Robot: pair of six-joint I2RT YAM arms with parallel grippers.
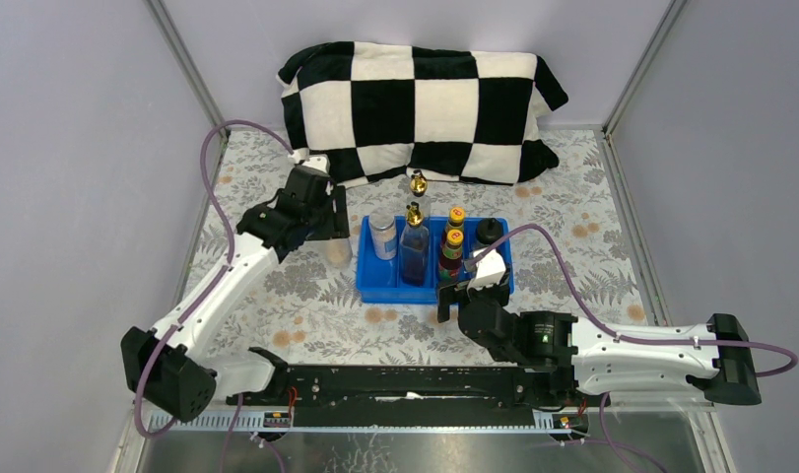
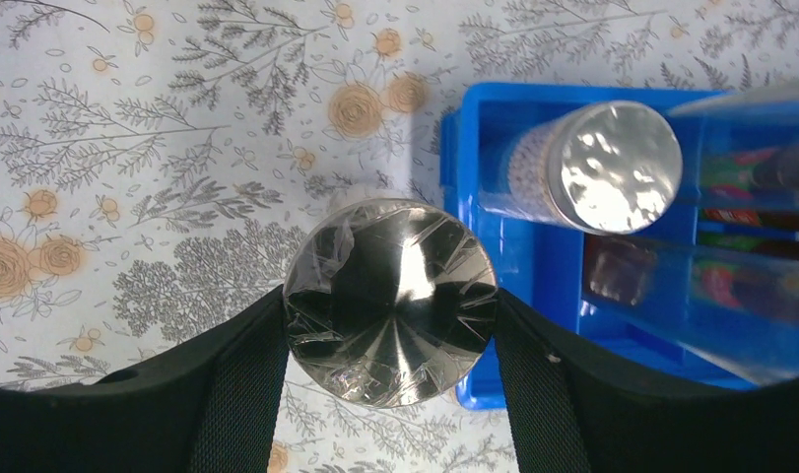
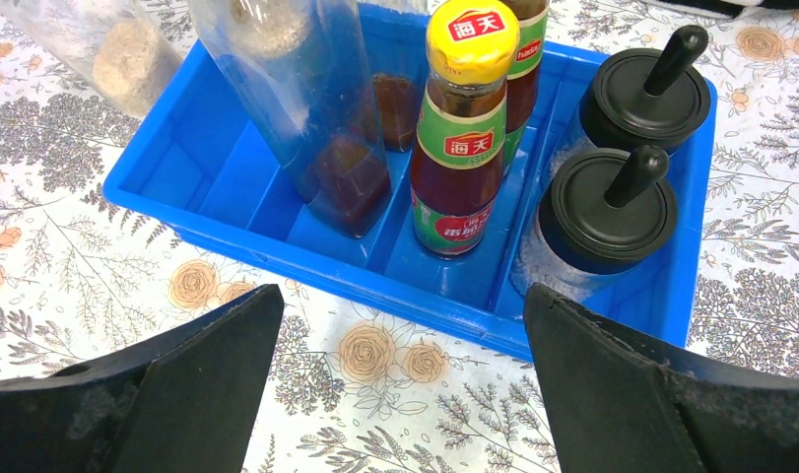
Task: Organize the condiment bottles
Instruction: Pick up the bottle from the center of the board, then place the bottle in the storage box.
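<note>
Left gripper [image 2: 390,330] clasping grey-lidded jar [image 2: 390,296], body hidden

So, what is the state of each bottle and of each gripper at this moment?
left gripper: shut on the held grey-lidded jar.
held grey-lidded jar: lid on, outside the blue tray, by its left wall.
right gripper: open, empty, in front of the tray.
second grey-lidded jar: upright in the tray.
gold-topped bottles: upright in the tray.
sauce bottles: capped, upright in the tray.
black-capped shakers: upright in the tray.
</note>
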